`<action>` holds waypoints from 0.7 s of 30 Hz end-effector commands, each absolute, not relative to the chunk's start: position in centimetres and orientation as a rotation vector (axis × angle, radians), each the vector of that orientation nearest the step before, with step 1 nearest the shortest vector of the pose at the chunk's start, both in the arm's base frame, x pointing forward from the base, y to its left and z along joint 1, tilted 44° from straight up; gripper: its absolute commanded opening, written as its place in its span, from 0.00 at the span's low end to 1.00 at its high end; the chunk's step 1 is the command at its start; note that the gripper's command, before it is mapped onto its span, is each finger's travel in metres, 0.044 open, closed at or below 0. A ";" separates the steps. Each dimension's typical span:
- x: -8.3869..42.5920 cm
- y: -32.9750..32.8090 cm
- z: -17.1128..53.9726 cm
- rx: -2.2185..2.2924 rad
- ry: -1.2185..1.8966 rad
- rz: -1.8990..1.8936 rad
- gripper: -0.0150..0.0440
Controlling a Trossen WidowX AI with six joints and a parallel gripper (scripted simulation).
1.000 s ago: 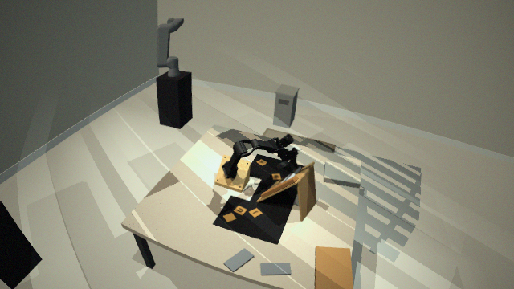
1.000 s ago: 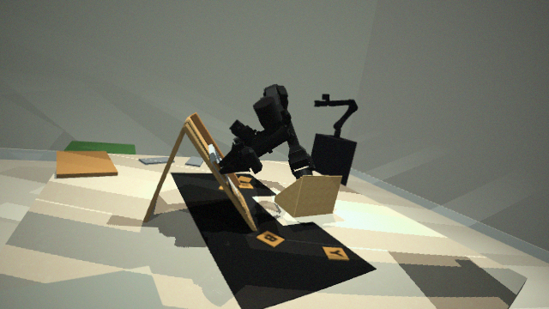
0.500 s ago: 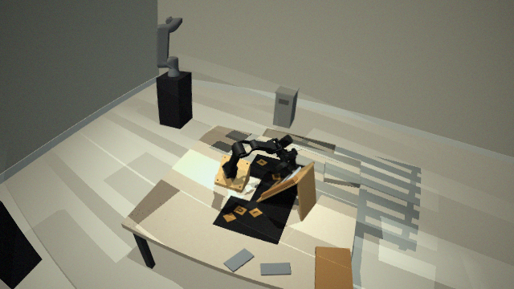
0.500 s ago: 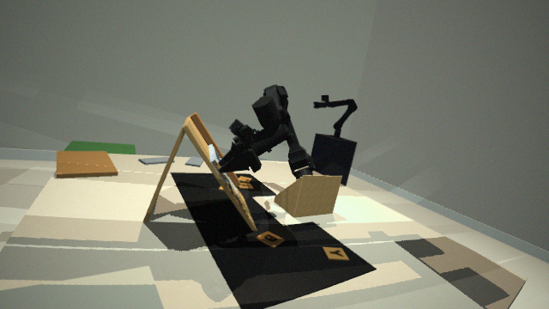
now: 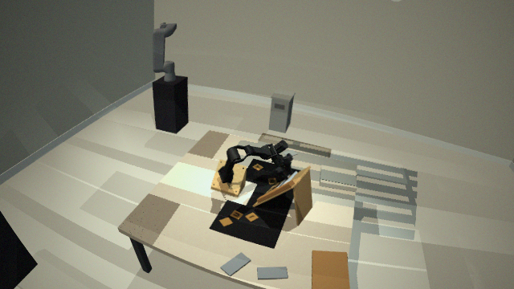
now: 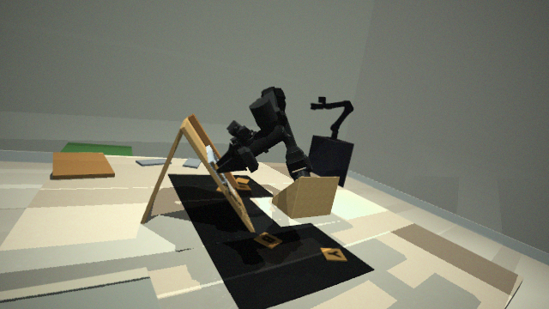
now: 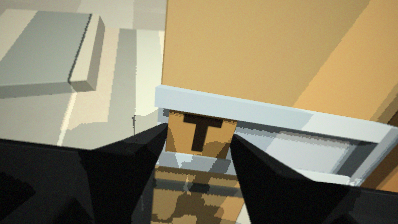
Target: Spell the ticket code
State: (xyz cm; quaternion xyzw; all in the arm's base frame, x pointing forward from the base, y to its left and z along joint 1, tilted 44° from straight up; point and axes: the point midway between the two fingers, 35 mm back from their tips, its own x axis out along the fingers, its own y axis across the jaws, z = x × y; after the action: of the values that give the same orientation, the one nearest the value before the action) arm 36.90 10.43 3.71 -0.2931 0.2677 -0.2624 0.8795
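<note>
My gripper (image 5: 290, 175) (image 6: 218, 169) (image 7: 200, 133) is shut on the T tile (image 7: 212, 140), which stands upright to read in the wrist view. The tile sits between the upper and lower lips of the pale rail (image 7: 280, 109) (image 6: 209, 155), at the rail's left end. The channel to its right, up to the end wall, holds no tile. The rail is on the leaning wooden board (image 5: 303, 197) (image 7: 250, 50). A B tile (image 6: 268, 240) and a Y tile (image 6: 334, 254) lie flat on the black mat (image 6: 292, 275). Further tiles (image 5: 226, 221) (image 5: 251, 217) lie at its other end. No ticket code is readable.
The arm's wooden base block (image 5: 218, 186) (image 6: 315, 197) stands in front of the board. Two grey plates (image 5: 235, 263) (image 5: 272, 273) and an orange block (image 5: 330, 269) (image 6: 81, 164) lie beyond the mat. A pale slab (image 7: 45, 50) shows left of the board in the wrist view.
</note>
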 end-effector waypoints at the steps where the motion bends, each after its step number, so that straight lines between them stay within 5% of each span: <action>1: 36.7 10.2 3.7 -0.614 0.563 -0.544 0.25; 21: 36.4 9.4 4.5 -0.615 0.563 -0.544 0.25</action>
State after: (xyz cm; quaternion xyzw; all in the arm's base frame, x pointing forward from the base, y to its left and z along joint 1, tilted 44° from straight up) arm 36.53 9.57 4.49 -0.2935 0.2679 -0.2625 0.8793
